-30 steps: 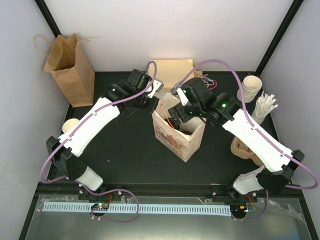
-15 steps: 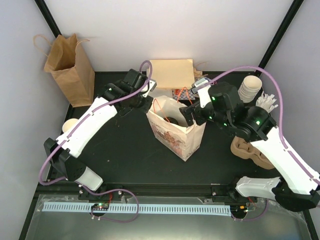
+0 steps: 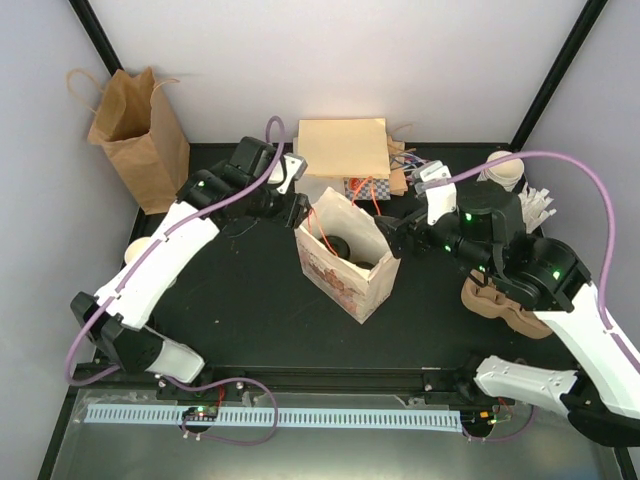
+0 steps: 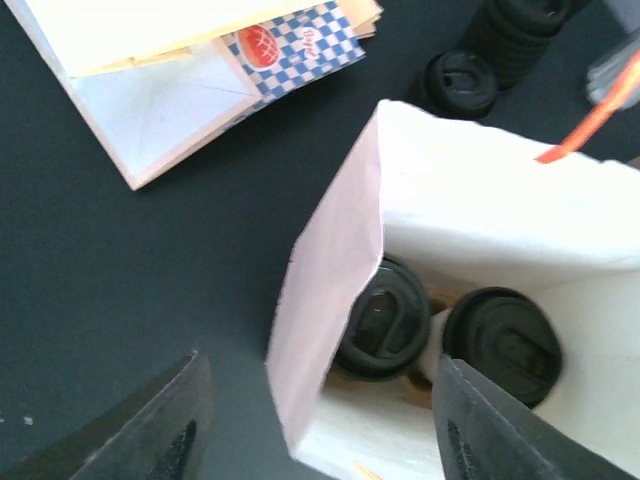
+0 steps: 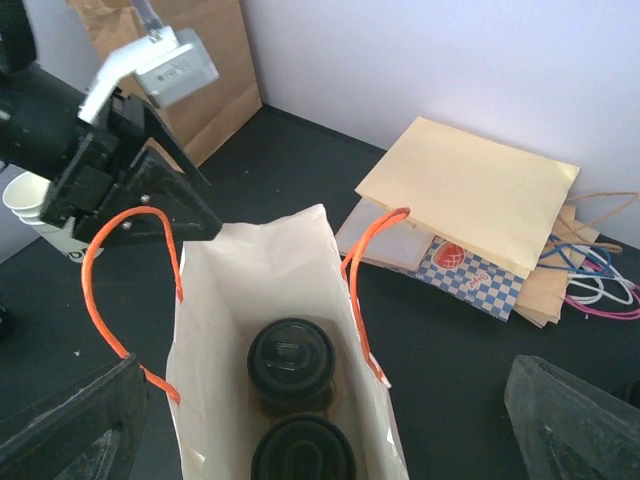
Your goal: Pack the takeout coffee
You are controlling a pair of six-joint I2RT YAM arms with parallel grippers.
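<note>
The right arm has pulled back from the white bag (image 3: 345, 285) toward its own side, and the left gripper (image 4: 320, 362) has let go of the bag's edge; its fingers now stand partly apart with the bag's near corner between them, gripping nothing. The right gripper (image 3: 395, 240) is spread wide and empty, just beside the bag's rim; the takeout coffee (image 5: 291, 362) stands upright inside the bag, a second lidded cup (image 5: 303, 455) just beside it.
</note>
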